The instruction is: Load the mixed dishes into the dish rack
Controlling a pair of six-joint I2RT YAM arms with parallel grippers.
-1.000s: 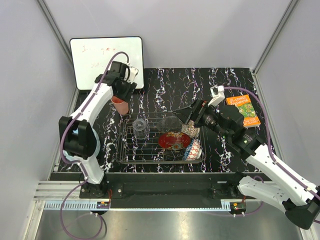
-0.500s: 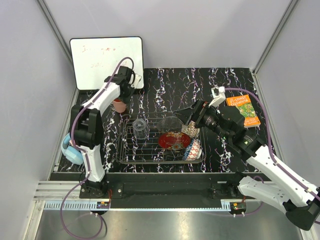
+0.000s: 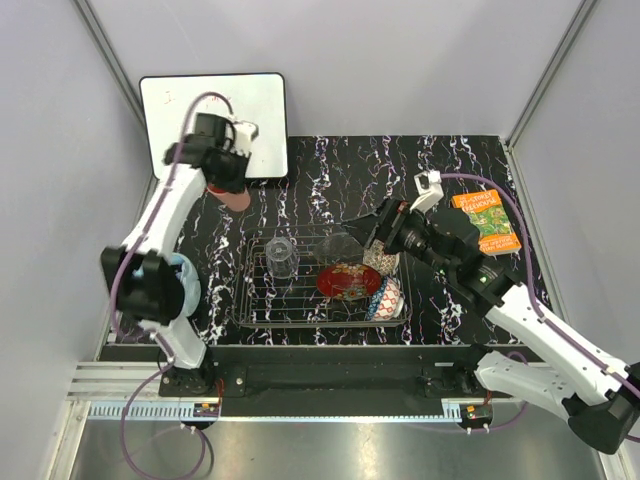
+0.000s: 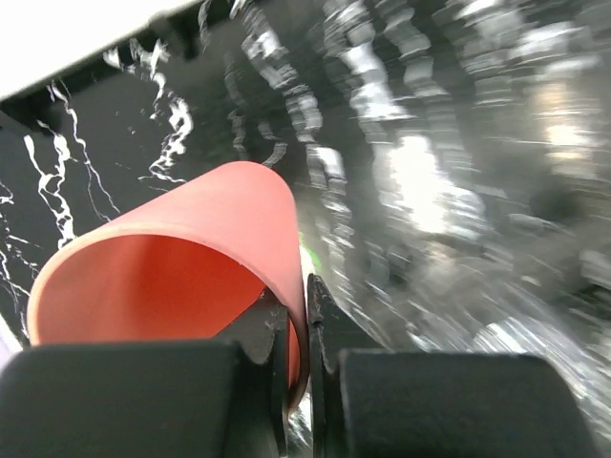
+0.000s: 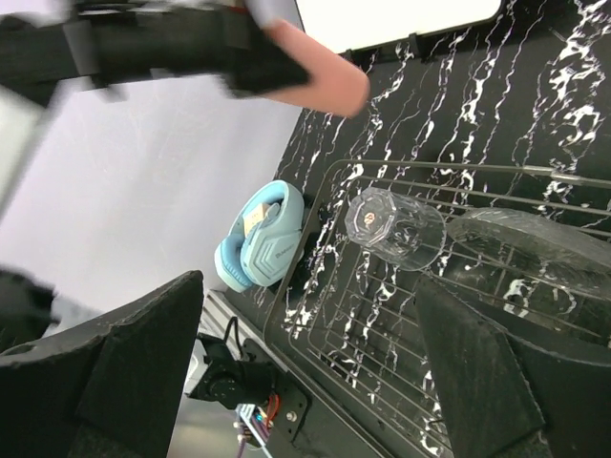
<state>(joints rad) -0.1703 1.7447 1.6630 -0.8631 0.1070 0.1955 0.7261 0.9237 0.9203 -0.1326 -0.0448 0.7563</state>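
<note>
At far left, noted light-blue headphones [image 3: 181, 275] at the edge of the black marbled mat [image 3: 330, 170], partly hidden behind the left arm. Further back, recorded white board [image 3: 212, 115] leaning at the rear wall. Just in front of its lower edge, found left gripper [image 4: 294, 303] pinched almost closed on the wall of salmon-pink cup [image 4: 181, 253], one finger inside the rim and one outside. Cup carried in the air, tipped, mouth toward the wrist camera, outside the dish rack. Mid-table, logged dish rack [image 3: 246, 300] holding small clear glass tumbler [image 3: 281, 256] at its left end. Next along, clear glass bowl [image 3: 342, 246] and red gold-patterned plate [image 3: 349, 281] among the tines, then beige speckled bowl [image 3: 381, 261] and blue patterned bowl [image 3: 388, 298], on edge, at the right end. Over the rack's far right corner, observed right gripper [image 3: 368, 224] with fingers spread wide, gripping nothing. At far right, noted orange book [image 3: 487, 220] flat on the mat.
</note>
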